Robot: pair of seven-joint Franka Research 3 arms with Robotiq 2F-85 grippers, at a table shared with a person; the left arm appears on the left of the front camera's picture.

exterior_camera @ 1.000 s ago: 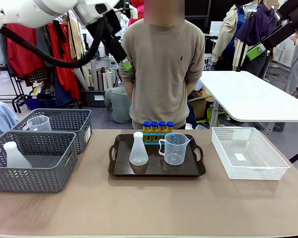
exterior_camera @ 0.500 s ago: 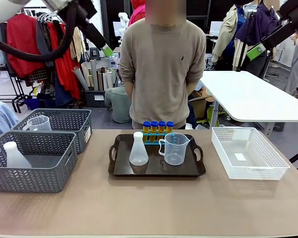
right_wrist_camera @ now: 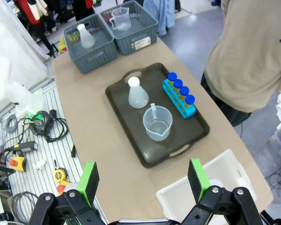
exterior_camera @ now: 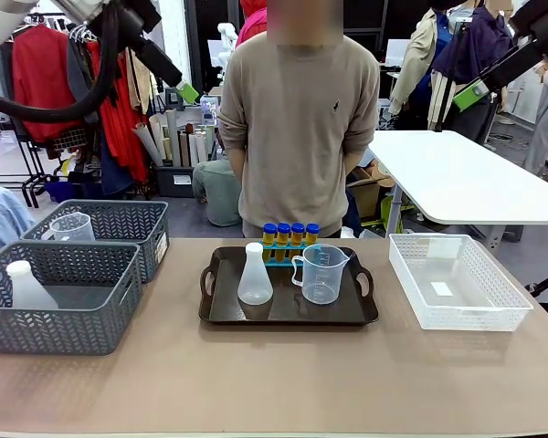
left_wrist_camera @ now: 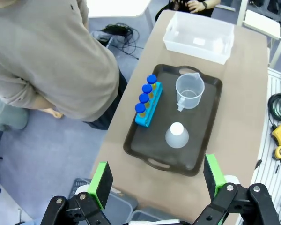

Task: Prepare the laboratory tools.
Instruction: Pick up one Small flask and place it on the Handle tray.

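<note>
On the dark tray (exterior_camera: 221, 313) at mid-table stand a white conical flask (exterior_camera: 254, 276), a clear handled beaker (exterior_camera: 321, 274) and a blue rack (exterior_camera: 286, 256) holding several blue-capped amber tubes (exterior_camera: 289, 233). My left gripper (exterior_camera: 187, 92) hangs high at the upper left. In its wrist view, the left gripper (left_wrist_camera: 157, 176) is open and empty far above the flask (left_wrist_camera: 177, 135), beaker (left_wrist_camera: 189, 90) and rack (left_wrist_camera: 148, 107). My right gripper (exterior_camera: 472, 94) is raised at the upper right. The right gripper (right_wrist_camera: 143, 179) is open well to the right of the beaker (right_wrist_camera: 158, 123), flask (right_wrist_camera: 137, 93) and tubes (right_wrist_camera: 180, 93).
Two grey lattice baskets (exterior_camera: 59, 315) stand at the table's left, one with a second flask (exterior_camera: 27, 287), the other (exterior_camera: 119, 219) with a second beaker (exterior_camera: 72, 226). A white lattice basket (exterior_camera: 457, 315) sits at the right. A person (exterior_camera: 297, 119) stands behind the tray.
My left arm has swung up and to the left, away from in front of the person. The right arm and the things on the tray have stayed put.
</note>
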